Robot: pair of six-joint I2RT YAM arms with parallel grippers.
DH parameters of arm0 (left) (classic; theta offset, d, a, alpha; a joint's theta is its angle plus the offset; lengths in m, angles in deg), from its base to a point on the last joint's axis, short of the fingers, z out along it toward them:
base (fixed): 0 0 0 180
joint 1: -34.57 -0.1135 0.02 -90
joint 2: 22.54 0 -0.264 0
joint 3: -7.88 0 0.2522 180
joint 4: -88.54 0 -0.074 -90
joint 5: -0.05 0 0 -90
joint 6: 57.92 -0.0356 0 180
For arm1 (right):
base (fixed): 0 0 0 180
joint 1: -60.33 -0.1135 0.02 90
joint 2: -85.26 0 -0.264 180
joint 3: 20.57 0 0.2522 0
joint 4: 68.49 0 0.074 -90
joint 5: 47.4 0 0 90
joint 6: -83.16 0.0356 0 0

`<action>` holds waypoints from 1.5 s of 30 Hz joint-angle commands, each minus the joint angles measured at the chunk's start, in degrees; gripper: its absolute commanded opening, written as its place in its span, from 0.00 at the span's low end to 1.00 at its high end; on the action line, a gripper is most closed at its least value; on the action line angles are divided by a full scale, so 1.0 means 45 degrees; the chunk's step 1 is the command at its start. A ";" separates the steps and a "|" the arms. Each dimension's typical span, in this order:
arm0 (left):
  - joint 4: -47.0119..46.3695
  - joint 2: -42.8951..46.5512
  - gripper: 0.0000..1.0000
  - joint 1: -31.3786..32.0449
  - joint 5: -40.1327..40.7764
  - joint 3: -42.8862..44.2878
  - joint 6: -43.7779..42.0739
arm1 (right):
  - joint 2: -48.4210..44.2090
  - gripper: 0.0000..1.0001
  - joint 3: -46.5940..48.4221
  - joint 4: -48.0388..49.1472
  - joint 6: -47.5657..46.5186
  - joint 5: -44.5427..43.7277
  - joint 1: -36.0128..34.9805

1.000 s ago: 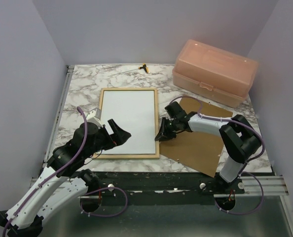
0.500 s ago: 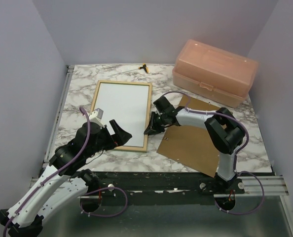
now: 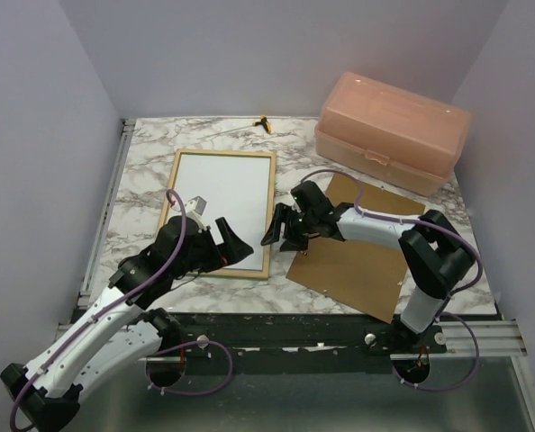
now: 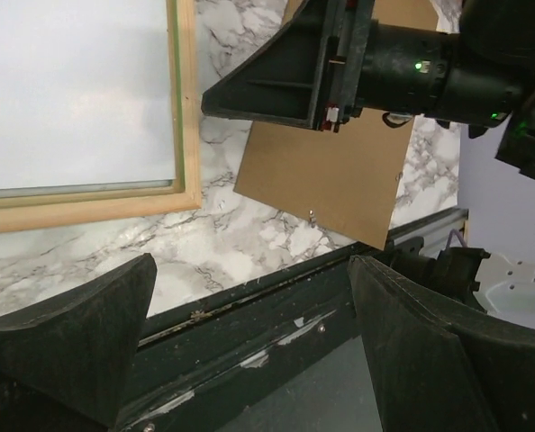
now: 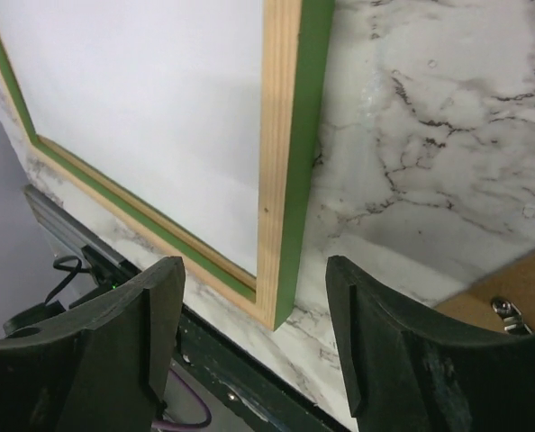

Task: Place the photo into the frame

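Though in frame (image 3: pixel 224 152) — photo (image 3: pixel 221 198), print unseen.

We record the frame (image 5: pixel 281 108) in bare light wood, the photo (image 5: pixel 159 108) in matt white paper, and the backing panel (image 4: pixel 330 171) in matt brown hardboard.

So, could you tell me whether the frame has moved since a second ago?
Yes. Judged against the unmoved pink box, the frame has slid left and slightly toward the far side of the table.
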 commanded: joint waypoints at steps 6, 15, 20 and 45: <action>-0.2522 -0.2535 0.94 0.0207 -0.2596 -0.0579 0.0296 | -0.2424 0.78 -0.1980 -0.0041 -0.0016 0.0357 0.1291; -0.3196 -0.6533 0.98 0.1735 -0.3367 0.0813 -0.0108 | -0.5088 0.79 -0.4052 -0.1914 -0.1011 0.0355 0.3836; -0.2745 -0.9762 0.98 0.2948 -0.3059 0.3146 -0.0539 | -0.6116 0.79 -0.4630 -0.3740 -0.1485 -0.0345 0.5224; -0.0896 -1.5183 0.98 0.2569 0.0641 0.8816 -0.1775 | -1.0005 1.00 -0.3388 -0.9260 0.1414 -1.0305 0.7172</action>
